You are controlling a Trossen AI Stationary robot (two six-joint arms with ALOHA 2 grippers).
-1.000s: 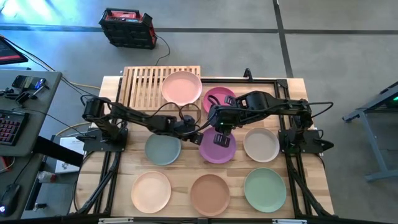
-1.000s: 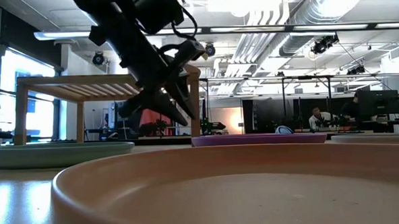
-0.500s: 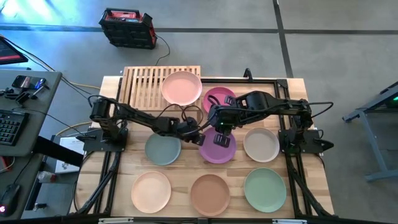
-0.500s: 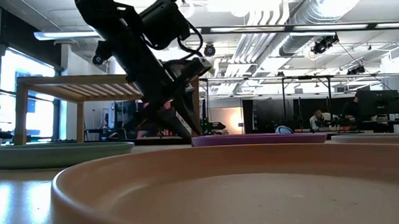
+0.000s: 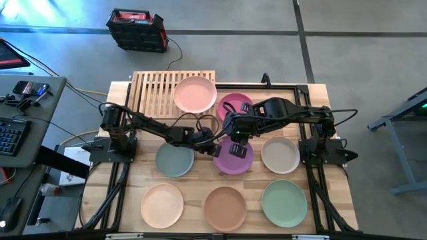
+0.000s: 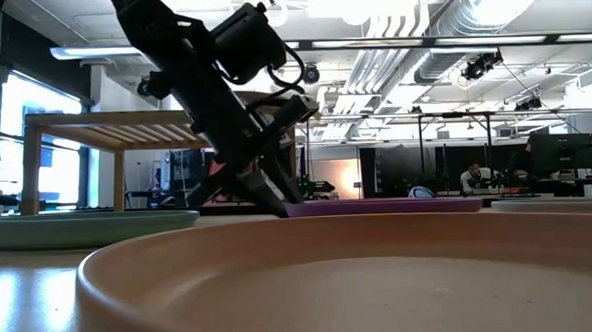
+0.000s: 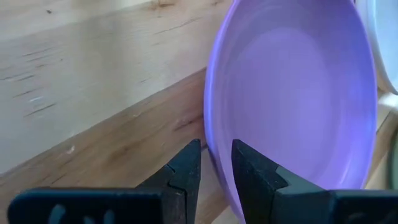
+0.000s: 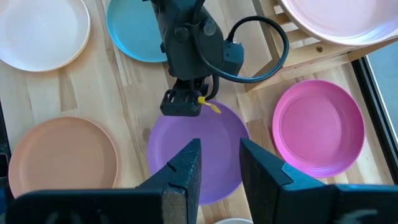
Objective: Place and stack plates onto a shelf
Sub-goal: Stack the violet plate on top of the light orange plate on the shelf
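The purple plate (image 5: pixel 235 160) lies flat on the table's middle. My left gripper (image 5: pixel 215 148) is low at its left rim, slanting down and open. In the left wrist view one finger (image 7: pixel 186 169) stands outside the rim (image 7: pixel 209 118) and the other (image 7: pixel 252 173) over the plate's inside. My right gripper (image 8: pixel 219 163) hangs open high above the same plate, holding nothing. A pale pink plate (image 5: pixel 195 93) rests on the right end of the slatted wooden shelf (image 5: pixel 157 89) at the far side. My left gripper straddles the purple plate's left rim (image 7: pixel 210 134), one finger outside over the table and one inside. It comes slanting down from the table's left. The plate lies flat on the table. Whether either finger touches the rim I cannot tell.
Other plates lie on the table: magenta (image 5: pixel 235 107) beside the shelf, grey-teal (image 5: pixel 175 161), cream (image 5: pixel 280 155), and peach (image 5: pixel 162 205), brown (image 5: pixel 225 208) and mint (image 5: pixel 284 203) along the near edge. The shelf's left half is bare slats.
My left gripper has come down and a little toward the table's right, from above the table to the purple plate's left rim. The gap between its fingers is unchanged. The plate has not moved.
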